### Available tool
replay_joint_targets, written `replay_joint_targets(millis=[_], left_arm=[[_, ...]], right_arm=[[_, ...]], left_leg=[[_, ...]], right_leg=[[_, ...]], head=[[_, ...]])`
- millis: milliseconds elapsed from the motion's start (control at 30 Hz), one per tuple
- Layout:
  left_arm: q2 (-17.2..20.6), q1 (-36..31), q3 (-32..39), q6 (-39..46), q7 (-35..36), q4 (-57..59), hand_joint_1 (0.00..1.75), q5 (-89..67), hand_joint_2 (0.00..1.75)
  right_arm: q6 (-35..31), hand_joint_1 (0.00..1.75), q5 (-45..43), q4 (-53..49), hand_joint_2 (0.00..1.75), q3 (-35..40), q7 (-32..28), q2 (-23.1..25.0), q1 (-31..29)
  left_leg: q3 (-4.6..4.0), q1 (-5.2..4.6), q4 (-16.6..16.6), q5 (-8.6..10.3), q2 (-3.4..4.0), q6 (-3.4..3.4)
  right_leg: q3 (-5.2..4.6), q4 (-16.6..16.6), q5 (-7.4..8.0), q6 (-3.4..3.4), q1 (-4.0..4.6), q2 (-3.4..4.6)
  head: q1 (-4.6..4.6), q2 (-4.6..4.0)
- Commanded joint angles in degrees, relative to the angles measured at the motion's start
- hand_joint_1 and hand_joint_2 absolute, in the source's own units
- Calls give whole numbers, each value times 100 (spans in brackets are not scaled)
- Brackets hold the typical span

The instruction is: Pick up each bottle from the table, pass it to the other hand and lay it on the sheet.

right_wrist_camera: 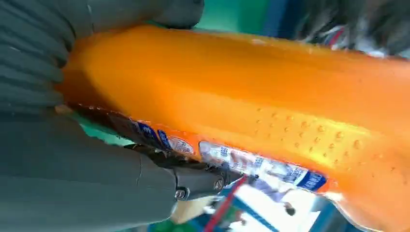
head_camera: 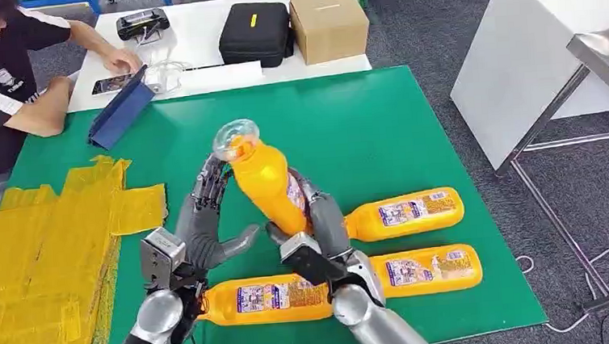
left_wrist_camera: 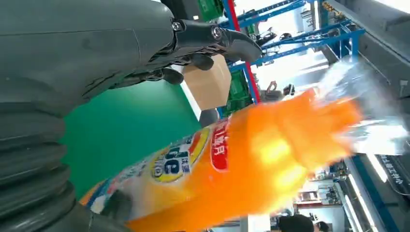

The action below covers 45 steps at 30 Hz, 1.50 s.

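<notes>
Green table (head_camera: 412,132), orange bottle (head_camera: 266,187) upright in right hand (head_camera: 325,227) (left hand (head_camera: 204,227) beside)

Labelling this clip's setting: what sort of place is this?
Probably a robotics lab or workshop: a green mat on a work table, a black equipment case, a cardboard box, and blue industrial racking behind.

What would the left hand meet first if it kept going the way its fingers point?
Probably the raised orange plastic bottle held by the right hand: the left hand points up at its neck, fingertips close beside it. Contact is unclear.
</notes>
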Motion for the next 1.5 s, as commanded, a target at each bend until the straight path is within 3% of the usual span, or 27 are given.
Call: replay_joint_targets(millis=[33, 700, 933, 1033, 1067, 1100, 1167, 1500], left_arm=[[80, -63, 46, -20, 43, 95, 0, -5, 175], [64, -63, 49, -31, 51, 84, 0, 0, 175], [42, -101, 28, -65, 72, 103, 0, 4, 175], [38, -125, 35, -86, 81, 202, 0, 4, 175], [43, -180, 30, -140, 113, 289, 0, 70, 175], [21, -268, 37, -159, 87, 450, 0, 111, 175], [6, -321, 47, -165, 73, 543, 0, 126, 175], [9, -423, 5, -454, 174, 742, 0, 395, 175]], right_arm=[[1, 175, -23, 808, 175, -258, -41, 54, -346], [-127, 175, 69, 997, 175, -397, 151, 70, -383], [-17, 175, 98, 1150, 175, -436, -96, 171, -449], [95, 175, 226, 623, 175, -110, -232, 173, -280], [654, 175, -56, 59, 175, 373, -1387, 37, -149], [615, 175, 135, -563, 175, 691, -895, 26, 83], [596, 175, 199, -929, 175, 1040, -595, -86, 146], [481, 175, 265, -490, 175, 1361, -721, -142, -2]], left_leg=[[13, 2, -2, -5, 4, -2], [29, 7, 3, -12, -7, -3], [20, 5, 3, -8, -6, -2], [22, 6, 6, -12, -5, -3], [11, 2, 1, -5, -6, -3], [21, 5, 3, -10, -9, -4], [6, 4, 7, -9, -12, -3], [16, 5, 1, -6, -3, -2]], right_leg=[[10, -3, 0, -4, 2, 10], [28, -3, -7, -9, 7, 5], [19, -2, -3, -7, 4, 5], [19, 1, -7, -9, 5, 6], [8, 0, -4, -6, 2, 2], [19, 0, -8, -8, 5, 2], [6, 6, -9, -7, 4, -4], [14, -3, -3, -7, 5, 2]], head=[[-2, 0], [-2, 0], [-2, 0], [-2, 0], [-2, 0], [-2, 0], [-2, 0], [-2, 0]])
